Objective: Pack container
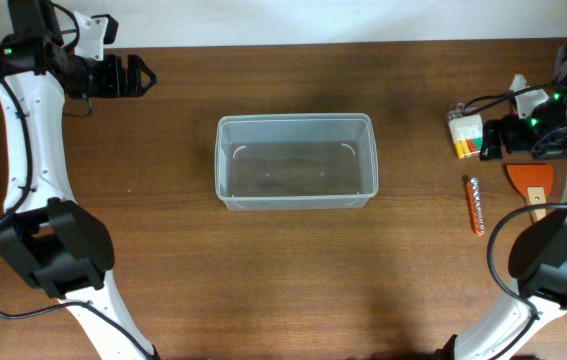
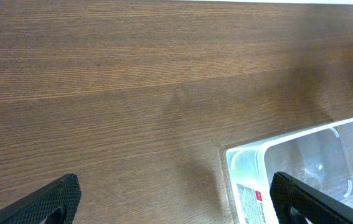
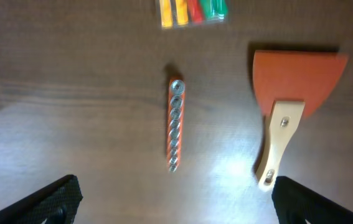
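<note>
The container (image 1: 223, 160) is a clear plastic tub standing empty at the table's middle; its corner with a label shows in the left wrist view (image 2: 244, 152). My left gripper (image 1: 141, 76) is open and empty at the far left back, well away from the tub (image 2: 176, 208). My right gripper (image 1: 490, 140) is open and empty above the small tools at the right (image 3: 176, 208). Below it lie an orange socket rail (image 3: 175, 124) (image 1: 476, 205), an orange scraper with a wooden handle (image 3: 294, 81) (image 1: 531, 185) and a pack of coloured pieces (image 3: 192, 12) (image 1: 466, 135).
The brown wooden table (image 1: 163, 250) runs to a white wall at the back. Cables hang near the right arm by the pack of coloured pieces. Both arms come in from the table's front edge.
</note>
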You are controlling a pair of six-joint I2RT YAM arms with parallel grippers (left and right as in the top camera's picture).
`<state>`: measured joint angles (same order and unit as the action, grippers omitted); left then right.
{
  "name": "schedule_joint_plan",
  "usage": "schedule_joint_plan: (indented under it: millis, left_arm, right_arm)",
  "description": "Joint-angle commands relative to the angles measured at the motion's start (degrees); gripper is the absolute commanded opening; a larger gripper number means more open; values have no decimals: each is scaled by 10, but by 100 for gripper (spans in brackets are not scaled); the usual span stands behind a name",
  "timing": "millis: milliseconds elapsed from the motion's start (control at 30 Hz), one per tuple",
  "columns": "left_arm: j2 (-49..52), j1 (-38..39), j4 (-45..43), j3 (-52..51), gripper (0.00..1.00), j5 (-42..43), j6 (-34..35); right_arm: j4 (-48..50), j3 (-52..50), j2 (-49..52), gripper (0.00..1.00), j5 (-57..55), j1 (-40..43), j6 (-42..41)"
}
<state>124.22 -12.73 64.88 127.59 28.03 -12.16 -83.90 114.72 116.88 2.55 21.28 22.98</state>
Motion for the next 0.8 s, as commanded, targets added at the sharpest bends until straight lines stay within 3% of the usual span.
schedule_joint_plan:
  millis: [0, 200, 500, 667, 767]
  left_arm:
    - [-1, -2, -1, 9, 99, 0, 5]
    - [-1, -2, -1, 9, 99, 0, 5]
    - [-1, -2, -1, 9, 99, 0, 5]
    - [0, -2, -1, 9, 99, 0, 5]
    - [0, -2, -1, 9, 99, 0, 5]
  right_arm:
    - [28, -1, 25, 99, 7, -4, 42]
    - [55, -1, 54, 99, 21, -12, -54]
    - [113, -1, 64, 99, -4, -59, -71]
    - [160, 0, 64, 99, -7, -54, -116]
    - [172, 0, 68, 99, 0, -51, -101]
